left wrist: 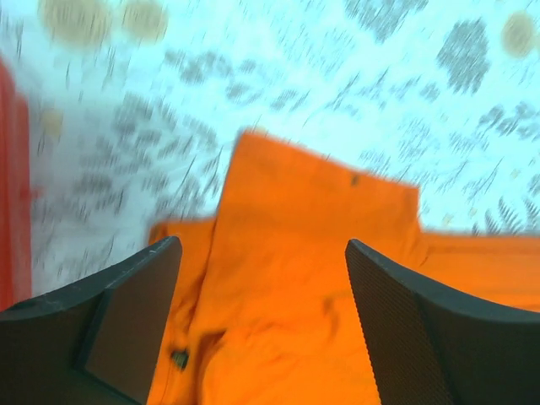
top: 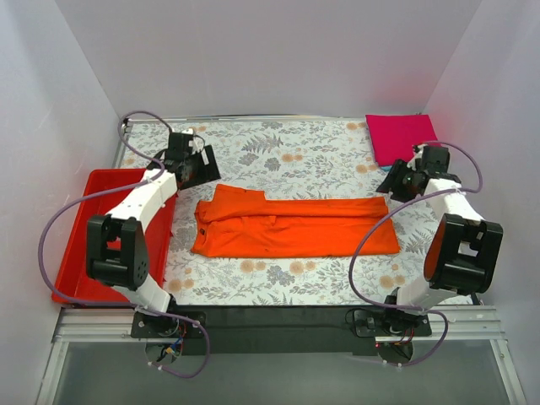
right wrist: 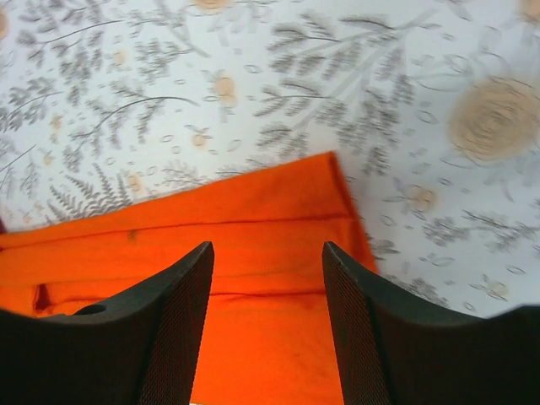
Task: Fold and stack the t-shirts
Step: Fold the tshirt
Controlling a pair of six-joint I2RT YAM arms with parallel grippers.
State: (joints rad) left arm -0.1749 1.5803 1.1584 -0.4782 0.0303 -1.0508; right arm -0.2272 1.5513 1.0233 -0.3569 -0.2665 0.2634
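A bright orange t-shirt (top: 295,226) lies in the middle of the table, folded lengthwise into a long strip, its collar end to the left. A magenta-pink t-shirt (top: 401,137) sits folded flat at the back right, with a thin teal edge (top: 375,154) showing under its left side. My left gripper (top: 199,167) hovers open just behind the collar end; the orange cloth (left wrist: 312,202) shows below its jaws (left wrist: 263,253). My right gripper (top: 395,182) is open above the strip's right end (right wrist: 253,211), its fingers (right wrist: 267,253) holding nothing.
A red plastic tray (top: 76,245) stands along the table's left side, and its edge (left wrist: 10,186) shows in the left wrist view. White walls close in the floral-patterned table (top: 304,156) on three sides. Purple cables loop off both arms.
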